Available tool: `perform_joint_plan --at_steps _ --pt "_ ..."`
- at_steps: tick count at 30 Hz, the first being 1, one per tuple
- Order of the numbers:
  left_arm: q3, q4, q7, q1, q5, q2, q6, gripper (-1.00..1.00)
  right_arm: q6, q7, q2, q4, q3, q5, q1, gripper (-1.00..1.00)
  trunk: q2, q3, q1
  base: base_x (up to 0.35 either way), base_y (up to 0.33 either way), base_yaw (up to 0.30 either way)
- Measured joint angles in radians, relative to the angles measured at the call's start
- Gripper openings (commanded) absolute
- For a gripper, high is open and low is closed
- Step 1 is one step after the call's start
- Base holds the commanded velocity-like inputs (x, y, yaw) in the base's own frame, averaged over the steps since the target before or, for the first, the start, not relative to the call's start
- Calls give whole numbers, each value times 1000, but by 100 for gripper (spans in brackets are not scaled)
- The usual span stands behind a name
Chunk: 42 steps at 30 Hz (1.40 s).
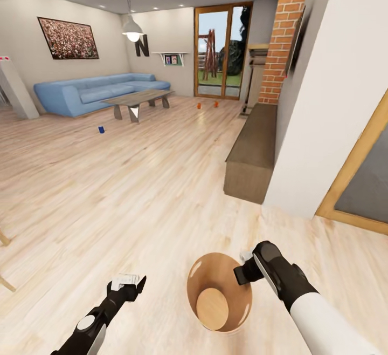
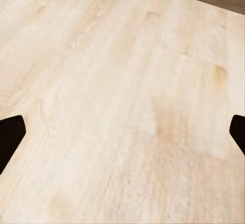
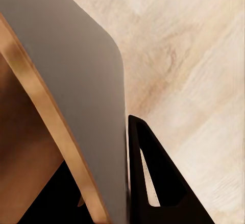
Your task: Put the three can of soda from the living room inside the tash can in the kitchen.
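Your right gripper (image 1: 243,270) is clamping rim of tash can (image 1: 215,312), copper-brown tapered pail, mouth facing up, axis upright, at 6 o'clock. Two orange soda cans (image 1: 207,104) are standing at far 12 o'clock. Left gripper (image 1: 127,282) is hanging spread over plank floor (image 2: 122,81).

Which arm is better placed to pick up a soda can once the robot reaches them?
Probably left: the left tool is open and free, while the right tool grips the bin rim.
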Motion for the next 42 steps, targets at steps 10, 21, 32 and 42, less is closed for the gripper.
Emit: perform_joint_plan --at_steps 10,21,32,42 --pt "0 0 0 0 0 0 0 100 0 3 0 0 0 0 1 -100 0 0 0 287 0 118" --pt "-1 1 0 0 0 0 0 100 -5 2 0 0 0 0 2 -100 0 0 0 288 0 6" --pt "-1 1 0 0 0 0 -1 100 -5 2 14 -2 0 -3 2 -100 0 0 0 287 0 14" --pt "0 1 0 0 0 0 -1 100 -5 2 20 -3 0 -4 2 -100 0 0 0 287 0 210"
